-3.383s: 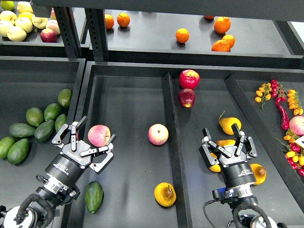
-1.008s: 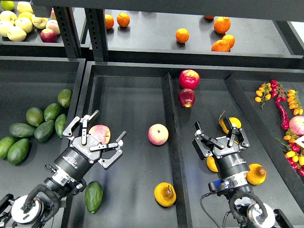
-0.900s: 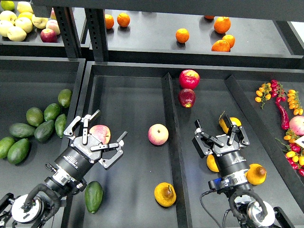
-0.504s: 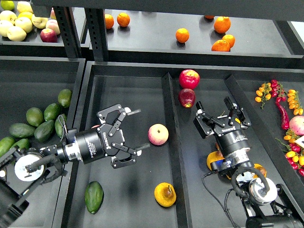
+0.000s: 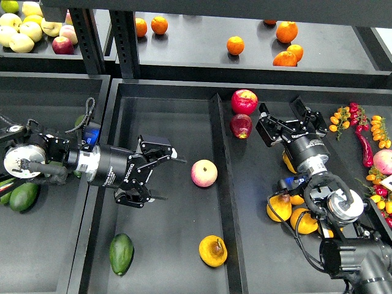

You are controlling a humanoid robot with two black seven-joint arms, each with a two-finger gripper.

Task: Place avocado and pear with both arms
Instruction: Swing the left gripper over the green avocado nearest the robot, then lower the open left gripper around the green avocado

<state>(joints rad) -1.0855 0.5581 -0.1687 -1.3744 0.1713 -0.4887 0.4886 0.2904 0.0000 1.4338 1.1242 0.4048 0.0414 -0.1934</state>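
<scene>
Low in the frame, the avocado [image 5: 120, 253] is seen lying left of centre on the dark tray floor [image 5: 171, 135], with the pear [image 5: 212, 250] to its right near the divider [image 5: 222, 184]. Neither is touched. The left tool [image 5: 162, 176] is spread wide and empty near a pink apple [image 5: 203, 173]. The right tool [image 5: 291, 120] is splayed, empty, at upper right.
</scene>
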